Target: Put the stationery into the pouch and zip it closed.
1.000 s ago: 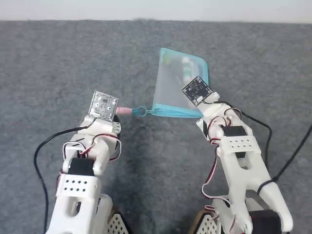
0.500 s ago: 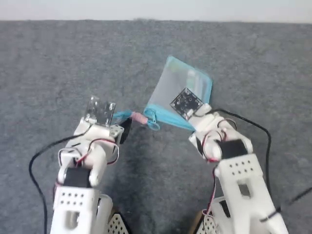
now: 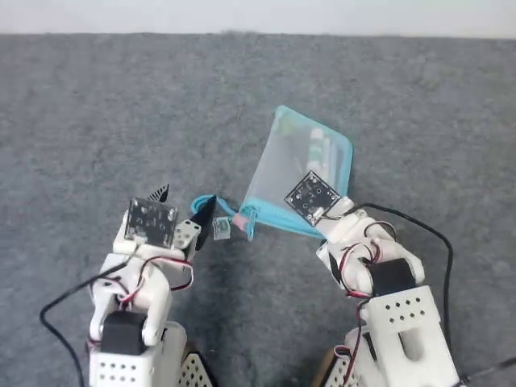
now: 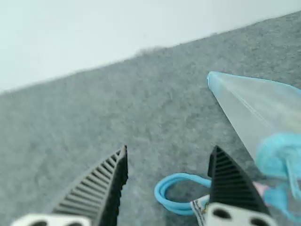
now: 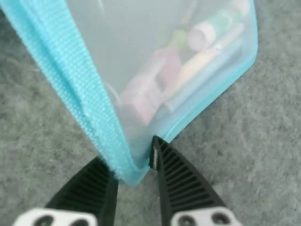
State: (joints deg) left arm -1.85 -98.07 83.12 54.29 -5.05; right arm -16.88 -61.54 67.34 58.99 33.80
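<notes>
Across nearly the whole high view, grey short-pile carpet (image 3: 89,105) as the work surface. Along the top edge, a strip of pale wall (image 3: 258,14). At lower left and lower right, black cables (image 3: 439,242) trailing over the carpet.

Right of centre, pouch (image 3: 286,165): frosted, see-through, trimmed in light blue. Sits with its zip band (image 3: 278,222) toward the lower edge of the frame, running from the centre slightly down to the right. Points its opposite edge to the upper right. Looks longest from zip band to that far edge, slanting up and right, though foreshortened and hard to judge.

Inside, stationery (image 5: 202,47): pens and a pink piece, lined up along the side edge that leaves the gripped corner. In the high view, green and white tips near the pouch's top edge.

At the band's left end, a pink bit, then a light blue cord (image 4: 175,192) looped on the carpet. On the cord, a small white label (image 3: 222,229), print too small to read.

Right gripper (image 5: 129,157): clamped on the pouch's lower right corner, one finger on each face, where zip band and side edge meet.

Left gripper (image 4: 170,155): at lower left of centre, jaws spread wide, holding nothing, cord loop just beside one finger.
</notes>
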